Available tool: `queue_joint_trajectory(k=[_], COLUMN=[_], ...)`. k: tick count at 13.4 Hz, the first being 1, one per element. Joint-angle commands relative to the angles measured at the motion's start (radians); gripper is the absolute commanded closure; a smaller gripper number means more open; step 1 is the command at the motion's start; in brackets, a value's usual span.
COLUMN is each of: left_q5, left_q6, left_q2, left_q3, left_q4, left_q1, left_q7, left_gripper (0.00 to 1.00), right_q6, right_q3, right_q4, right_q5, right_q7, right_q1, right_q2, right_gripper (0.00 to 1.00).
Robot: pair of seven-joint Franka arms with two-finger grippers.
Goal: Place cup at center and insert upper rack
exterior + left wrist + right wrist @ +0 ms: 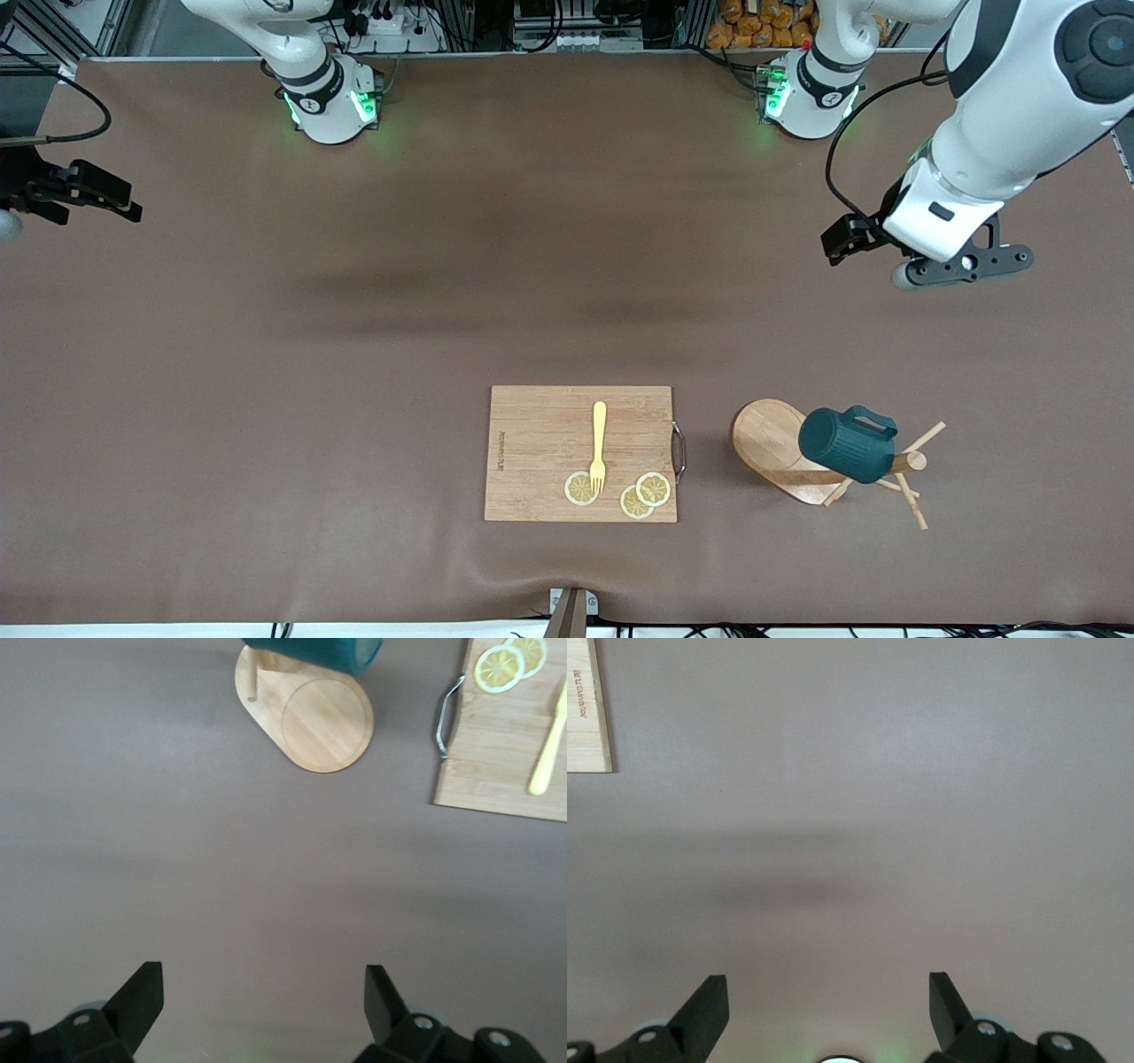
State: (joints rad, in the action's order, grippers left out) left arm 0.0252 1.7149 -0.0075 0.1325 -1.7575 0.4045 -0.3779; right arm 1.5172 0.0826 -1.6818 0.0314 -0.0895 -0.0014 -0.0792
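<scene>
The dark teal cup (846, 443) hangs on the light wooden upper rack (771, 439), over its oval base, toward the left arm's end of the table. In the left wrist view the rack's base (323, 722) shows with the cup (310, 651) at the picture's edge. My left gripper (912, 273) hovers over bare table between its arm's base and the rack, and it is open (264, 979) with nothing between its fingers. My right gripper (7, 223) waits at the right arm's end of the table, also open (828, 988) and empty.
A rectangular wooden cutting board (580, 454) lies beside the rack, toward the table's middle. On it are a yellow fork (599, 446) and lemon slices (653, 488). A metal handle (679, 450) is on the board's edge facing the rack. Brown cloth covers the table (354, 354).
</scene>
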Motion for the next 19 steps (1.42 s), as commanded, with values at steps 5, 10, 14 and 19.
queue_joint_trajectory(k=[5, 10, 14, 19], left_q5=[0.058, 0.058, 0.047, 0.055], left_q6=[0.113, 0.108, 0.083, -0.034], left_q2=[-0.137, -0.134, -0.103, 0.006], left_q3=[-0.013, -0.008, -0.005, -0.004], left_q4=[-0.163, -0.099, 0.011, 0.196], left_q1=[-0.056, -0.107, -0.107, -0.122], left_q7=[0.109, 0.305, 0.338, 0.292], left_gripper=[0.0, 0.0, 0.0, 0.0], right_q6=[0.005, 0.0, 0.006, 0.006], right_q3=[-0.003, -0.001, -0.003, -0.004], right_q4=[-0.015, -0.015, -0.015, -0.015], right_q5=[-0.016, -0.016, -0.015, -0.015], right_q7=[0.001, -0.009, -0.001, -0.001], right_q1=[0.003, -0.002, 0.001, 0.003], right_q2=[-0.019, -0.024, -0.02, -0.02], right_gripper=[0.0, 0.0, 0.0, 0.0])
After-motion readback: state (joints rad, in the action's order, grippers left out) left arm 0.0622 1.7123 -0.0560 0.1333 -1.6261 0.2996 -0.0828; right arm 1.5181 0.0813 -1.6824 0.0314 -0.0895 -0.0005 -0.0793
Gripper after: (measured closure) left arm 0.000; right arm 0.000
